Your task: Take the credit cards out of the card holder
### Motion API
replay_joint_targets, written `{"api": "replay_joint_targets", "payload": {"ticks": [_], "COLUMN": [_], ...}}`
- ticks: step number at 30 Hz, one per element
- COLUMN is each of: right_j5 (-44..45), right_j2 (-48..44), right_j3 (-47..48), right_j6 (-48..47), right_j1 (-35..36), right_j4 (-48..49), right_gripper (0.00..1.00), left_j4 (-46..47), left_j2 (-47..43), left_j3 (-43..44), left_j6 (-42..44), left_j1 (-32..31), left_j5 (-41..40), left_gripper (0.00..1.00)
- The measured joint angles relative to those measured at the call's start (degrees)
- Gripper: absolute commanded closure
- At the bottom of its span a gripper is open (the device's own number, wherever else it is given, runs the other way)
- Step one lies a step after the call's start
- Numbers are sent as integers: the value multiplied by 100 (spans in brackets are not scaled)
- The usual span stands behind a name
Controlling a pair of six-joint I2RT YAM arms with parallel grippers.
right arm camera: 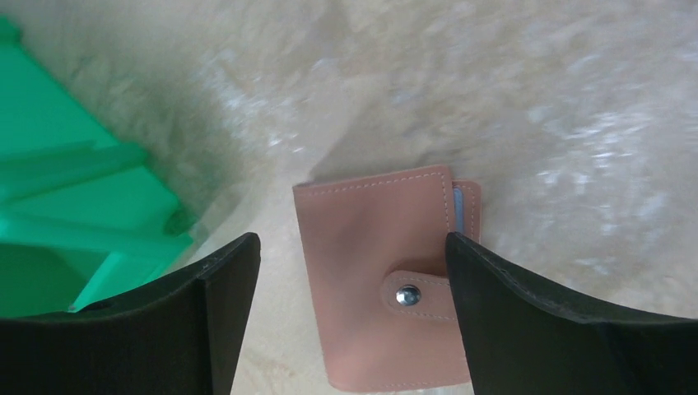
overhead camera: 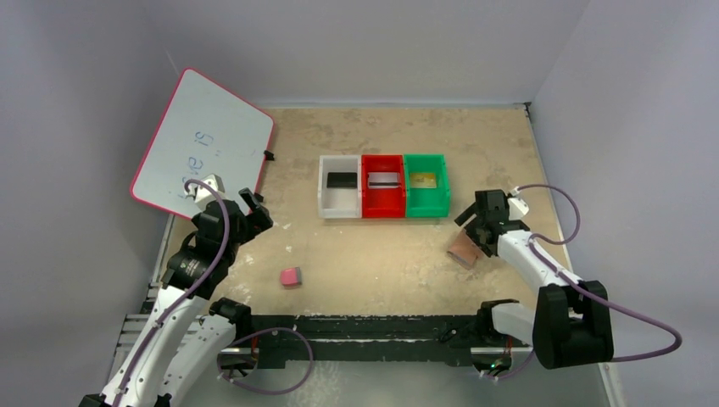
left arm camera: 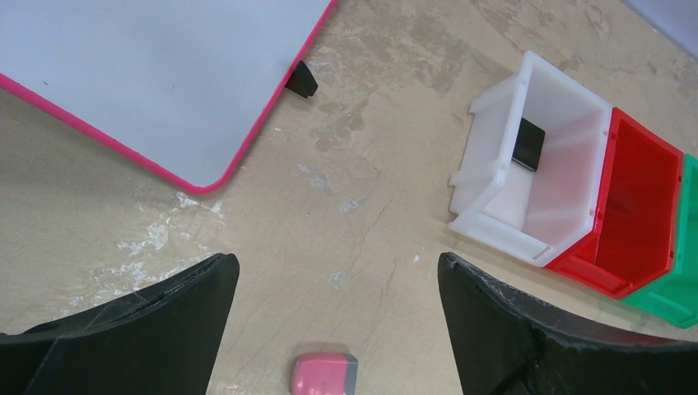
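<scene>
Fingers (right arm camera: 148, 329) of our right gripper (right arm camera: 352, 247) stand spread above the snapped-shut card holder (right arm camera: 370, 280); our left gripper (left arm camera: 337, 263) is spread too, near the pink eraser (left arm camera: 323, 374).

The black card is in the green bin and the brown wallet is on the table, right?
No. The black card lies in the white bin, not the green one; the top external view shows it. The brown wallet is on the table.
</scene>
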Motion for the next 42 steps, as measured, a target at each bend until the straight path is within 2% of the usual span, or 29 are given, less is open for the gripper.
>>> {"api": "replay_joint_targets", "payload": {"ticks": [2, 8, 16, 20, 24, 29, 33, 37, 42], "right_j5": [-205, -916, -1172, -765, -323, 195, 103, -254, -457], "right_j2": [-4, -446, -1132, -1169, -1287, -669, 140, 179, 269], "right_j3": [-37, -273, -643, -118, 470, 850, 837, 503, 387], "right_j6": [-72, 210, 387, 308, 227, -166, -660, -1064, -1281], "right_j1": [142, 1276, 1311, 1316, 1316, 1314, 1244, 1196, 1196], "right_j4": [192, 297, -334, -951, -977, -695, -201, 466, 820], "right_gripper": [28, 28, 24, 22, 21, 22, 28, 29, 30], "left_j4": [0, 0, 0, 0, 0, 0, 0, 0, 0], "left_j2": [0, 0, -15, -15, -15, -15, -13, -11, -4], "left_j3": [0, 0, 0, 0, 0, 0, 0, 0, 0], "left_j6": [0, 0, 0, 0, 0, 0, 0, 0, 0], "left_j1": [0, 0, 0, 0, 0, 0, 0, 0, 0], "left_j5": [0, 0, 0, 0, 0, 0, 0, 0, 0], "left_gripper": [9, 9, 9, 9, 9, 9, 9, 9, 9]}}
